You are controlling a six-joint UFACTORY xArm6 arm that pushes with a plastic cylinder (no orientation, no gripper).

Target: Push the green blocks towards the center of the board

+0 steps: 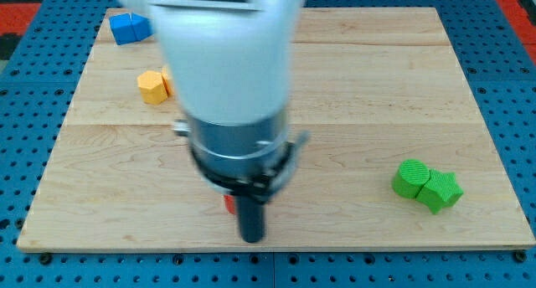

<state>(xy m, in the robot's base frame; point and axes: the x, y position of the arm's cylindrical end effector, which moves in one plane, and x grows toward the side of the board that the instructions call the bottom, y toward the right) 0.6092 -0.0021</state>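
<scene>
Two green blocks touch each other at the view's lower right: a rounded green block [410, 178] on the left and a green star-shaped block [441, 190] on its right. My tip [252, 238] is near the view's bottom edge, left of centre, far to the left of the green blocks. A red block [228, 204] peeks out just left of the rod, mostly hidden behind it; I cannot tell whether they touch. The arm's white and grey body hides the middle of the wooden board [377, 87].
A blue block [130, 27] lies at the board's top left corner. A yellow block [154, 85] sits below it, partly behind the arm. The board rests on a blue perforated surface [519, 87].
</scene>
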